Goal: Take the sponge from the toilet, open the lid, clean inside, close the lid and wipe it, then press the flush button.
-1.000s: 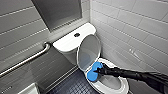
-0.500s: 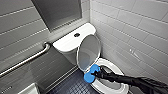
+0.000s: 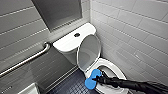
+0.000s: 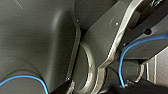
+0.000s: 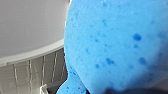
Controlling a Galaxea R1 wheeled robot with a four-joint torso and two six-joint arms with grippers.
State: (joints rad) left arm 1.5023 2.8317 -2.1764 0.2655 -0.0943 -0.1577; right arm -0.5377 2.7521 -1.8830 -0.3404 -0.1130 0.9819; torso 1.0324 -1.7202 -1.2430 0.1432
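Observation:
The white toilet [image 3: 72, 41] stands against the tiled wall with its lid [image 3: 88, 52] raised and leaning on the tank. My right gripper [image 3: 98, 80] reaches in from the lower right and is shut on the blue sponge [image 3: 91, 79]. The sponge sits at the left rim of the bowl [image 3: 115, 69], partly over the edge. In the right wrist view the sponge [image 5: 115, 45] looms close, with a white curve of the toilet [image 5: 30, 27] behind it. The left wrist view shows dark parts of the robot's own body and blue cables.
The round flush button [image 3: 77, 34] sits on the tank top. A steel grab bar [image 3: 27, 60] runs along the left wall. Dark tiled floor [image 3: 71, 86] lies left of the bowl, and the white tiled wall [image 3: 135, 32] is close on the right.
The sponge and my right gripper have shifted slightly toward the front along the bowl's left rim. The lid stays raised.

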